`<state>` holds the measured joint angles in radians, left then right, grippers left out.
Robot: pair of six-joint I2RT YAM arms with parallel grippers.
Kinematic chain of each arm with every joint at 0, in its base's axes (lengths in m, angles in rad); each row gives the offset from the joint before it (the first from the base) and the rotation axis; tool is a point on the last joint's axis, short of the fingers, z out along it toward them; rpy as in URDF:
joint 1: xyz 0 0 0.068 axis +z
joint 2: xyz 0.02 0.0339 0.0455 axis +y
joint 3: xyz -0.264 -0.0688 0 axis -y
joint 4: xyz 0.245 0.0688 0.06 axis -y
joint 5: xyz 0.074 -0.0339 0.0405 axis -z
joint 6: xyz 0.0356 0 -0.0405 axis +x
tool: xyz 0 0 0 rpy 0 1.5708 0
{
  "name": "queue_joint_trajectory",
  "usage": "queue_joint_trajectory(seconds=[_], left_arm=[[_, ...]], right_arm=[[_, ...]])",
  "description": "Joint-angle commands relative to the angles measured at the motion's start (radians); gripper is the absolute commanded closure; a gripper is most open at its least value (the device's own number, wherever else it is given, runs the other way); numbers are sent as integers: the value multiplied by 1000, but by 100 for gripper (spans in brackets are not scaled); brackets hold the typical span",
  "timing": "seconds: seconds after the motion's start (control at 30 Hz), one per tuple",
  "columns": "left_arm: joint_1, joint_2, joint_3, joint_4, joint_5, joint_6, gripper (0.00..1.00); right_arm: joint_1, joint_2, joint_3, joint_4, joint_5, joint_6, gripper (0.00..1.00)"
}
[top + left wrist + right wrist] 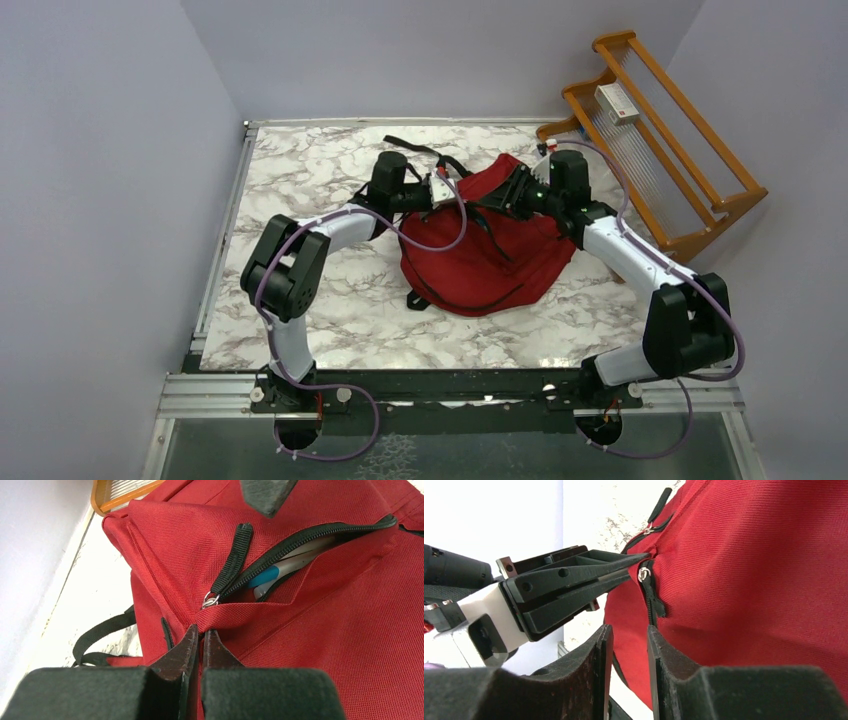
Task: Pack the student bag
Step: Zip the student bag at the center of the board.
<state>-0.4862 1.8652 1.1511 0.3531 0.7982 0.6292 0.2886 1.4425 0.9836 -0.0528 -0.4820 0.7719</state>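
Note:
The red student bag lies on the marble table, with both arms reaching to its far end. My left gripper is shut on a fold of the bag's red fabric, just below the metal ring of a zip pull. That zip stands partly open, and a white and blue pen-like item shows inside the pocket. My right gripper is open with nothing between its fingers, its tips just under a black zip pull. The left gripper pinches the fabric right beside it.
A wooden rack leans at the back right corner with a small white box on it. Black straps trail from the bag toward the back. Walls close in on the left and far sides of the table.

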Motion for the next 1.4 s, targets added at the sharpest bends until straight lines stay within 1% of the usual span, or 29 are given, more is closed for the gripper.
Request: queue_joint_trajectory(seconds=[0.0,0.23,0.43,0.73,0.93,1.37], left_arm=[[-19,-47,-14,18,29,1,100],[-37,-54,-14,18,20,-6,100],[-46,-49,-11,17,9,-3,100],[-59,-51,-14,5,13,20,100],[-70,-51,-14,-8,15,40,100],[-90,-46,-11,-45,32,85,100]], right_arm=[[10,-21,7,43,-12,97,64],[12,-64,-45,6,64,175,58],[13,-58,-56,-5,83,199,55],[12,3,-32,33,102,205,55],[12,45,8,21,114,186,55],[13,113,18,40,127,178,55]])
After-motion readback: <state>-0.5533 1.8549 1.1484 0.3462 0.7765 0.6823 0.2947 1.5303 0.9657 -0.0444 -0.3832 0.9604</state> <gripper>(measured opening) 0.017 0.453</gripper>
